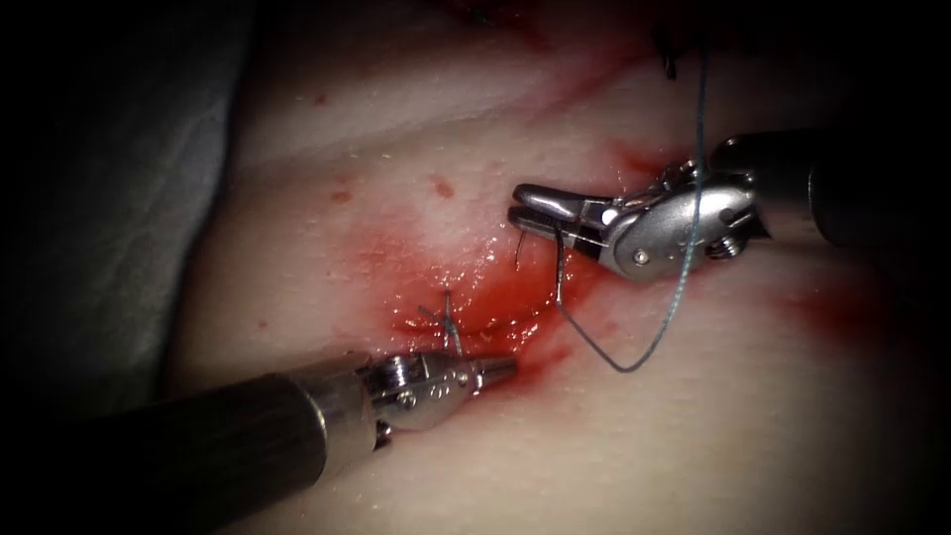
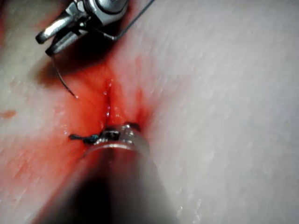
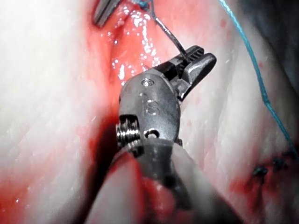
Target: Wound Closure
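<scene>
The right tool [image 1: 525, 206] comes in from the right above the cut [image 1: 495, 315], its jaws shut on the curved needle [image 1: 518, 250] near its middle. The needle [image 2: 60, 77] hangs from those jaws with its tip down close to the tissue on the cut's right; whether it touches, I cannot tell. Blue thread [image 1: 634, 359] loops from the needle's tail end over the tissue and runs up past the tool. The left tool [image 1: 492, 370] lies low by the cut, jaws shut, nothing seen between them. Right beside it sits a knotted stitch [image 1: 448, 319] with short ends. The right tool [image 3: 194, 63] holds the needle [image 3: 170, 37].
Red fluid [image 1: 495, 292] wets the tissue around the cut. Dark older stitches [image 3: 261, 171] sit on the tissue behind the right tool, also near the far edge [image 1: 672, 61]. A grey drape [image 1: 109, 198] borders the tissue on the left.
</scene>
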